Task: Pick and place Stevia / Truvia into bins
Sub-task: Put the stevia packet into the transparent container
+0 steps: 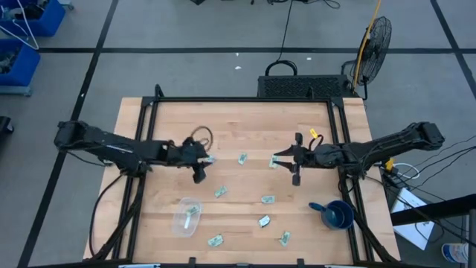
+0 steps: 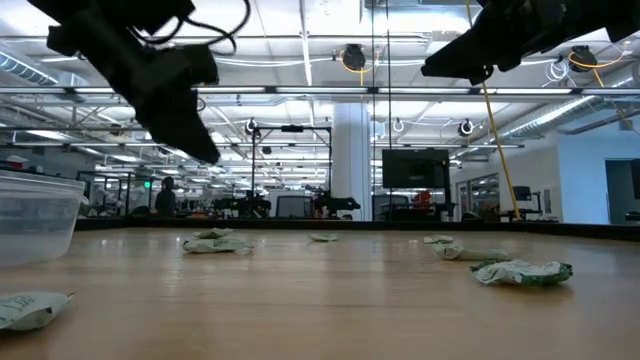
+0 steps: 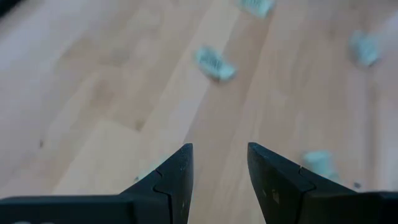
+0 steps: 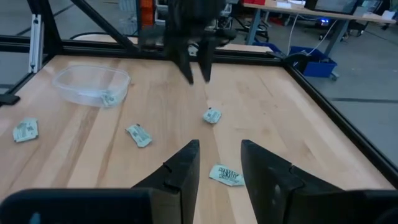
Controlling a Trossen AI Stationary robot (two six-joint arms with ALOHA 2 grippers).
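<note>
Several pale green and white sachets lie flat and scattered on the wooden table, among them one (image 1: 242, 158) mid-table, one (image 1: 220, 192) and one (image 1: 267, 199). The clear tub (image 1: 187, 217) stands near the table's near-left corner with one sachet (image 4: 109, 96) inside. My left gripper (image 3: 219, 155) is open and empty, held above the table left of centre (image 1: 202, 162). My right gripper (image 4: 219, 149) is open and empty too, hovering right of centre (image 1: 281, 158) over a sachet (image 4: 225, 175) that shows between its fingers. Both grippers hang well above the tabletop in the low view.
A blue cup (image 1: 336, 214) sits near the table's near-right corner. A black frame (image 1: 238, 100) runs along the table's edges. A coiled cable (image 1: 202, 135) lies by the left arm. More sachets lie near the near edge (image 1: 216, 240), (image 1: 285, 238).
</note>
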